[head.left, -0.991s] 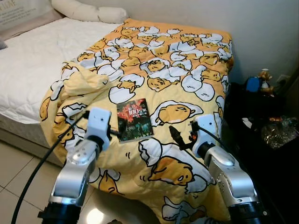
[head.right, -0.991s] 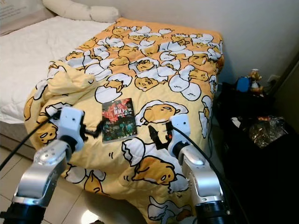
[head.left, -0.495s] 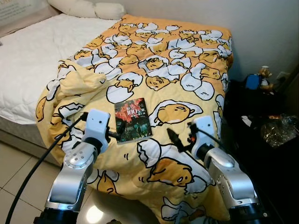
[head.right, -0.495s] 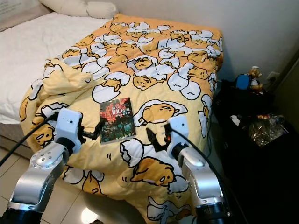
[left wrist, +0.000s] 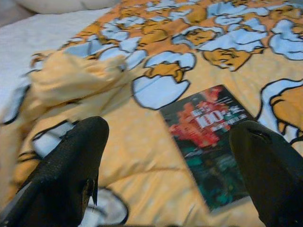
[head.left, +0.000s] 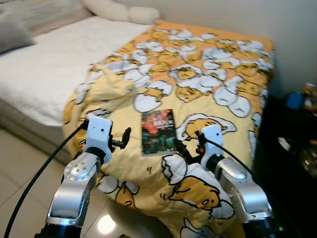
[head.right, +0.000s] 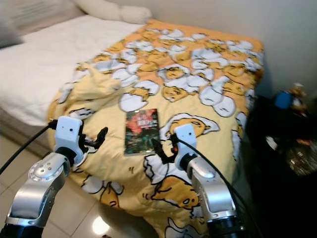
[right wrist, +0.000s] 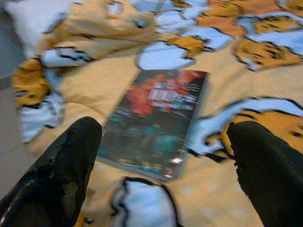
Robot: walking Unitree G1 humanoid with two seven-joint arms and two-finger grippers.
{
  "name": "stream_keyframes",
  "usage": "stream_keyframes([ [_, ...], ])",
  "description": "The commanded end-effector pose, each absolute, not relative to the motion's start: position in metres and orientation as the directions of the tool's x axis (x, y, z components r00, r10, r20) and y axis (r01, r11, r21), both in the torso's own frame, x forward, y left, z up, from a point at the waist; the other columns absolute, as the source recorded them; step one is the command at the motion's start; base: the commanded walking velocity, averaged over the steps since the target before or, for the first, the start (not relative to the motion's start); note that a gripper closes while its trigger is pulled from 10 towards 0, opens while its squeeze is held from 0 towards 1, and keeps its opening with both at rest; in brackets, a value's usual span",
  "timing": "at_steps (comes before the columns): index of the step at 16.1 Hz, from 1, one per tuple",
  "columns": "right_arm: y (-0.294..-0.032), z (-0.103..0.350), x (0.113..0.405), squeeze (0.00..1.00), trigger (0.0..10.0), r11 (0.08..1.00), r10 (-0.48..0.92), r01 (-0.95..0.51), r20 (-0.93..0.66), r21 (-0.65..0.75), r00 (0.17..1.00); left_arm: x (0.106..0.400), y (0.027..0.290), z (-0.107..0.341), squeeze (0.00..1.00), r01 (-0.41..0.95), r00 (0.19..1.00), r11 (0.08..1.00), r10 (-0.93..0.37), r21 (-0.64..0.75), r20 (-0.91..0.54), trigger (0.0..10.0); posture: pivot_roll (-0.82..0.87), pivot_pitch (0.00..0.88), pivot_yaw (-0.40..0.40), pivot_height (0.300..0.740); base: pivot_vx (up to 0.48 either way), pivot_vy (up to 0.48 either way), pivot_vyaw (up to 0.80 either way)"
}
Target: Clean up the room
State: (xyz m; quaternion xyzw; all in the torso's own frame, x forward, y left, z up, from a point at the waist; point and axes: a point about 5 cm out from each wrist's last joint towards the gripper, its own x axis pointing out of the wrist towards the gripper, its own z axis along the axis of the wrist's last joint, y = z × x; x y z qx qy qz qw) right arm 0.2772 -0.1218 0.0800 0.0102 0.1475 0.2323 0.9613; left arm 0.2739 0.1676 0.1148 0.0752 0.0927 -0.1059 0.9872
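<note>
A bed (head.left: 44,69) runs from the near foot edge away toward the wall, its left part covered in a plain white sheet. A yellow blanket (head.left: 223,74) printed with cartoon eggs covers the right part and hangs over the foot edge toward the tiled floor (head.left: 20,163); it is bunched into a ridge along its left side. Pale pillows (head.left: 124,11) lie at the far head edge, against the wall.

A dark shelf (head.left: 292,148) stands just beside the bed's right edge, with a small blue thing on it, too blurred to tell.

A book (head.left: 157,131) lies flat on the blanket near the foot edge, roughly midway across the blanket's width. Its cover is dark with red and white lettering. Its long axis runs from the foot edge toward the head edge, the top of the cover pointing away toward the head of the bed, tilted slightly to the left.

The left gripper (head.left: 124,139) hovers near the foot edge, just to the left of the book, its jaws spread and holding nothing. The right gripper (head.left: 181,148) hovers just beside the book's near right corner, its jaws also spread wide and holding nothing. In both wrist views the book lies on the blanket between the black fingers (left wrist: 71,161), beyond their tips.
</note>
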Motion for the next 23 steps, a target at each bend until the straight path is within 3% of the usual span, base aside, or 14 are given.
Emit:
stream_keyframes([
  [1, -0.123, 0.084, 0.279, 1.00, 10.0, 0.893, 0.447, -0.442, -0.268, 0.081, 0.854, 0.276, 0.165, 0.120, 0.02, 0.236, 0.960, 0.963, -0.211, 0.127, -0.184, 10.0, 0.05, 0.000, 0.026, 0.740, 0.379, 0.000, 0.00],
  [9, -0.116, 0.080, 0.270, 1.00, 10.0, 0.850, 0.510, -0.527, -0.284, 0.022, 0.812, 0.282, 0.160, 0.122, 0.02, 0.256, 0.956, 0.958, -0.231, 0.132, -0.182, 10.0, 0.04, 0.000, 0.044, 0.740, 0.364, 0.000, 0.20],
  [16, -0.117, 0.077, 0.268, 1.00, 10.0, 0.826, 0.540, -0.563, -0.304, 0.016, 0.785, 0.275, 0.146, 0.114, 0.00, 0.364, 0.913, 0.925, -0.333, 0.106, -0.234, 10.0, 0.04, 0.000, 0.045, 0.740, 0.000, 0.000, 0.00],
  [18, -0.117, 0.074, 0.269, 1.00, 10.0, 0.831, 0.543, -0.553, -0.315, 0.066, 0.778, 0.271, 0.145, 0.112, 0.00, 0.407, 0.892, 0.909, -0.374, 0.094, -0.254, 10.0, 0.04, 0.000, 0.045, 0.740, 0.000, 0.000, 0.00],
  [21, -0.113, 0.067, 0.278, 1.00, 10.0, 0.821, 0.571, -0.505, -0.352, 0.267, 0.742, 0.264, 0.152, 0.109, 0.00, 0.466, 0.857, 0.883, -0.432, 0.065, -0.280, 10.0, 0.05, 0.000, 0.043, 0.740, 0.000, 0.000, 0.00],
  [22, -0.112, 0.066, 0.280, 1.00, 10.0, 0.808, 0.588, -0.507, -0.362, 0.298, 0.724, 0.262, 0.154, 0.108, 0.00, 0.481, 0.846, 0.875, -0.445, 0.058, -0.294, 10.0, 0.05, 0.000, 0.043, 0.740, 0.000, 0.000, 0.00],
  [23, -0.105, 0.056, 0.287, 1.00, 10.0, 0.767, 0.638, -0.492, -0.400, 0.412, 0.658, 0.250, 0.161, 0.102, 0.00, 0.554, 0.783, 0.833, -0.512, 0.021, -0.353, 10.0, 0.06, 0.000, 0.042, 0.740, 0.000, 0.000, 0.00],
])
